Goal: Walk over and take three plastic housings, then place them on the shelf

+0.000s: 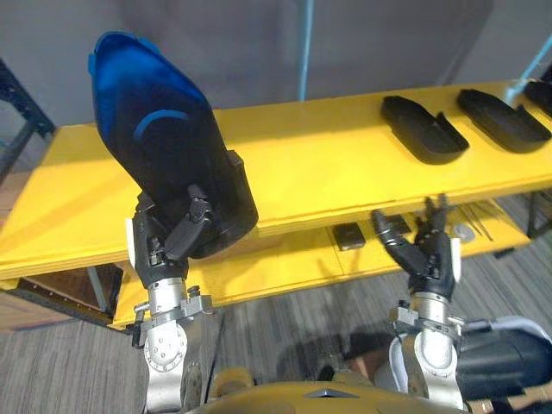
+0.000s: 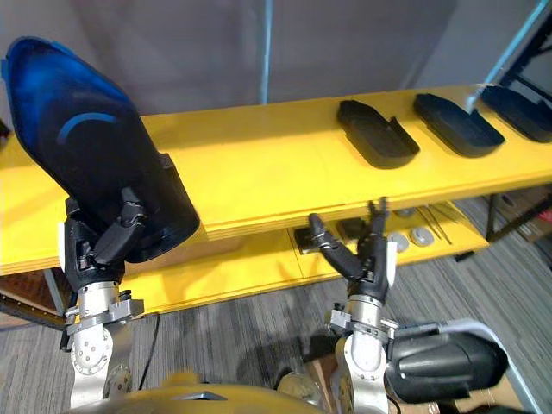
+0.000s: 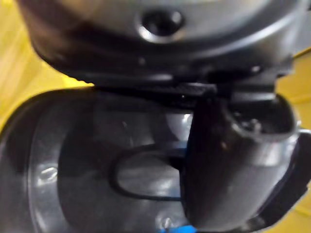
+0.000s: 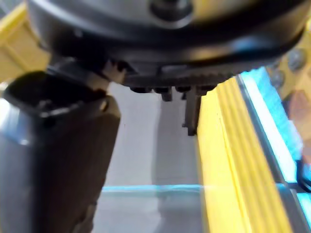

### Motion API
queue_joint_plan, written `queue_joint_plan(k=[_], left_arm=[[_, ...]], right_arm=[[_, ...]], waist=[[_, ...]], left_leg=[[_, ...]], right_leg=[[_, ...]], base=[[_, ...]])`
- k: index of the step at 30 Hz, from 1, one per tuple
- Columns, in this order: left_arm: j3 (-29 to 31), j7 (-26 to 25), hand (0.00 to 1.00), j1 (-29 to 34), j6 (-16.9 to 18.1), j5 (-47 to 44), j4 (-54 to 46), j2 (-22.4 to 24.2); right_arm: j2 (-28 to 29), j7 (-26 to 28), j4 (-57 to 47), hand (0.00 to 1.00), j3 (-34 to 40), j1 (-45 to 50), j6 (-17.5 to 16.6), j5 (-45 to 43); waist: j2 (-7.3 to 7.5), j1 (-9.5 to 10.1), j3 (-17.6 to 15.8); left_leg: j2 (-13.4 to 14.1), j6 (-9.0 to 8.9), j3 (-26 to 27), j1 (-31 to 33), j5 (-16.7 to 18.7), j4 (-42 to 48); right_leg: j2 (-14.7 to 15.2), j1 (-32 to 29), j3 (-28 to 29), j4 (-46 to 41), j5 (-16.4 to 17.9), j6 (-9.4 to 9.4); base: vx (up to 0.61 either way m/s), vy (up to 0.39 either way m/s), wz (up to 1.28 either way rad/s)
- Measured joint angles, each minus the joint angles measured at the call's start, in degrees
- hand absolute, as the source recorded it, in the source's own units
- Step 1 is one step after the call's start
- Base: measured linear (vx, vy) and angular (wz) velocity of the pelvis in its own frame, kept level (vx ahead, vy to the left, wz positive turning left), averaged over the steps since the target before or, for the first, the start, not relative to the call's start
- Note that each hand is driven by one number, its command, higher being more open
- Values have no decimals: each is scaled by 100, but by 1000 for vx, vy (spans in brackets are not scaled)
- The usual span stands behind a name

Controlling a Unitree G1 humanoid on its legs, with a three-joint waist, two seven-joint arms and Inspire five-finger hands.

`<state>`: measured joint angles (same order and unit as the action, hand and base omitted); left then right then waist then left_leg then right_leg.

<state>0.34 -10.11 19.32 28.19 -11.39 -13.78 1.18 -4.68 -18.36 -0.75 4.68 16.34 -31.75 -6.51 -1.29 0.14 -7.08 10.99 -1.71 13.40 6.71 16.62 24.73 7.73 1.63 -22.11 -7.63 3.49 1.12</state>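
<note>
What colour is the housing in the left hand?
The housing is black, shading to blue at its top; left eye view shows it best.

A: Housings [image 2: 377, 134], count?
B: At least five: three lying on the top board [image 2: 259, 172], one housing [image 2: 95, 164] aloft, the rest in a box.
A: Boards?
B: Two, both yellow. Lower board [image 2: 241, 263]: two round grey discs [image 2: 398, 242].

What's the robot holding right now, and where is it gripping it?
The left hand grips a dark plastic housing by its lower end. The right hand is open and holds nothing.
</note>
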Motion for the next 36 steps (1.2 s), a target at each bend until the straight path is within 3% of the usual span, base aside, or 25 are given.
queue_joint_plan(k=[1,2,6,10,15,18,20,25,30,36], left_arm=[[-3,-31,0,-30,40,5,0,0],[3,-45,0,-47,57,5,5,-16],[47,84,0,-296,56,-189,-2,-347],[45,477,0,-315,-95,-253,-244,-397],[-292,1314,0,-551,-745,-738,-662,-585],[-579,1390,0,-1100,-1377,-953,-599,-896],[-662,1248,0,-1482,-1650,-1128,-374,-1071],[-300,120,0,-2458,-2137,-1794,618,-1134],[110,-427,0,-3073,-2436,-2026,1367,-1221],[350,-758,0,-3489,-2604,-2255,2198,-1454]], right_arm=[[-19,-227,-148,100,168,-3,-99,185],[-30,-324,-203,100,223,-7,-153,225],[30,-506,-606,100,315,43,-179,310],[166,-270,-864,100,311,211,-179,308],[286,395,-1141,100,311,572,-115,-142],[283,748,-1141,100,296,710,110,-324],[278,899,-1137,100,249,848,279,-321],[264,1543,-526,100,197,1271,690,-368],[73,1992,440,100,-76,1488,1299,240],[-189,2334,1036,100,-735,1445,1638,610]], waist=[[-81,7,17],[-133,5,33],[75,-83,66],[96,-207,79],[31,-357,130],[21,-518,191],[5,-638,217],[-67,-988,295],[-85,-1026,301],[-127,-1114,335]], left_leg=[[39,-109,-51,-17,-668,-523],[10,-287,-40,-80,-880,-623],[-410,-124,398,-407,-988,-1158],[-553,-100,583,-723,-1000,-1492],[-524,-110,850,-1011,-1005,-1741],[-502,-134,1073,-1152,-1000,-1811],[-482,-153,1224,-1243,-988,-1823],[-384,-233,1632,-1385,-983,-1887],[-318,-279,1759,-1416,-1022,-1914],[-341,-290,1739,-1385,-1088,-2009]], right_leg=[[17,-65,99,-21,16,140],[34,-70,184,-27,15,213],[340,-84,595,224,-241,513],[425,40,738,381,-288,579],[355,64,964,390,-273,558],[318,46,1164,384,-275,560],[289,27,1314,373,-282,571],[176,-112,1670,365,-350,546],[89,-172,1782,337,-370,516],[57,-271,1828,264,-351,484]], base=[[90,156,-21],[98,214,-32],[121,157,-33],[100,90,-22],[41,-9,-25],[-22,11,-36],[-27,11,-39],[-49,-8,-41],[-23,-25,-13],[-11,-12,0]])
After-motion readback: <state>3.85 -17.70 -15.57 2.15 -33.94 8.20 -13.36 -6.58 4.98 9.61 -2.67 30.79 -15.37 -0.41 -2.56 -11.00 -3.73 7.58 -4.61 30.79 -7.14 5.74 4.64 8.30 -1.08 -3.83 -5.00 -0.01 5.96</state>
